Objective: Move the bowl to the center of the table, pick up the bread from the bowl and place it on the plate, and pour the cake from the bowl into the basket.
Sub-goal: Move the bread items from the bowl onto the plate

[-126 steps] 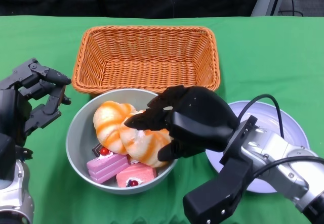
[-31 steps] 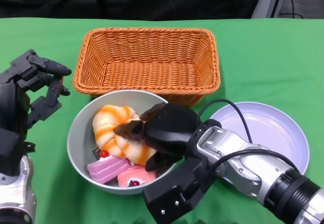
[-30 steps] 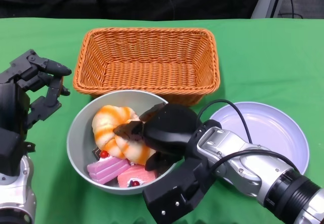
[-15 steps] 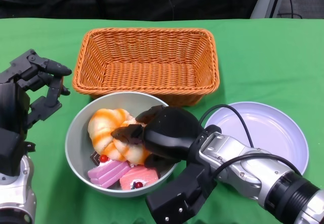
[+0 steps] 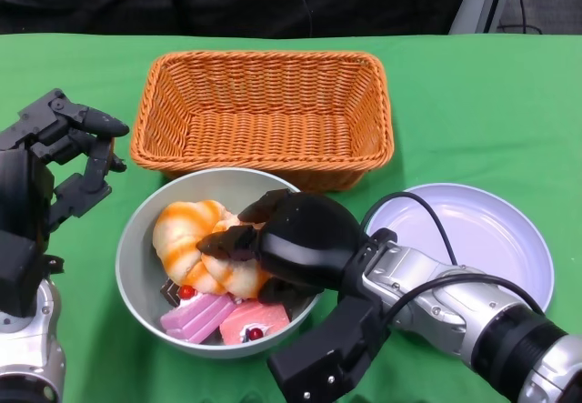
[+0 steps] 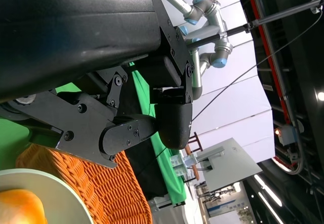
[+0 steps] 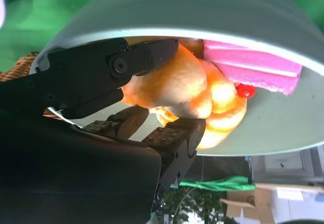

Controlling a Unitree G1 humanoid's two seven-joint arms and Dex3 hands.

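Bowl (image 5: 136, 257) sits nearest the robot on the green bench (image 5: 473, 112), just in front of the basket (image 5: 264, 112), its far rim almost touching the wicker; judged from that, the first step, bringing it to the middle, looks done. Inside it lie the bread (image 5: 186, 239), an orange-striped twisted roll, and two pink cake (image 5: 195, 314) slices with red cherries at the near wall. The right hand (image 5: 282, 244) reaches over the bowl's right rim with its fingers open around the bread; the right wrist view shows black fingers (image 7: 172, 138) above and below the roll, but they have yet to close on it, and the bread rests low in the bowl, not yet lifted out. Right of the bowl, the pale plate (image 5: 491, 230) carries nothing, so the bread step is only nearing the grasp. Beyond the bowl, the basket holds nothing, so the cake pour is wholly left. Left of the bowl, the left hand (image 5: 68, 162) hovers with fingers closed, holding nothing.

Against the picture from four seconds back, the right forearm now lies lower and nearer the bowl's near side, the hand has sunk deeper among the contents, and bowl and bread have slid slightly left and toward the robot. The left hand, plate and basket are where they were.
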